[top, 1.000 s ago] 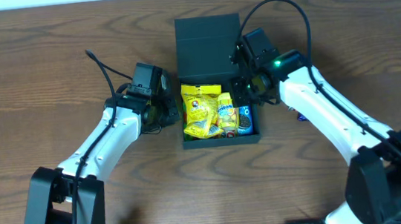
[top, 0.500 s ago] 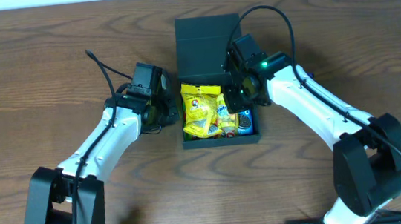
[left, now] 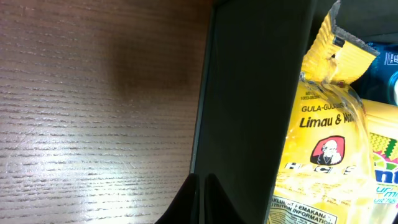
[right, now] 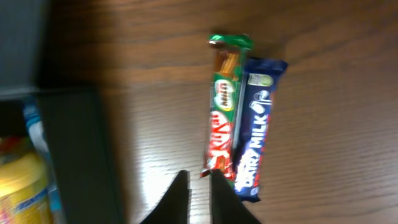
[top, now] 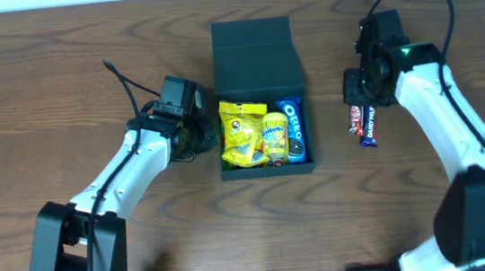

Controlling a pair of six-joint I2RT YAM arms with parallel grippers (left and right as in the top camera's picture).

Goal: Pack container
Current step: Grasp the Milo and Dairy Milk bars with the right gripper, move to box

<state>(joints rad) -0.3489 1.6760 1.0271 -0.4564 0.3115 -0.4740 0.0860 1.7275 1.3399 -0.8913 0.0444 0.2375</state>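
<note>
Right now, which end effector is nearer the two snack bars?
Right. Right end effector hovers beside the snack bars; left end effector sits beside the container, at its left wall.

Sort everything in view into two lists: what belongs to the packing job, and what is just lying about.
Packing job:
- container, lid open
- yellow packet, Mentos packet and Oreo pack, inside it
- red-green bar and blue bar, still outside to its right, probably next

Just there:
- wooden table
- black cable by the left arm

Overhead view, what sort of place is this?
Probably a robot test bench rather than a home or shop: a wood-grain table, a left arm and right arm, and a container of snack packets.
</note>
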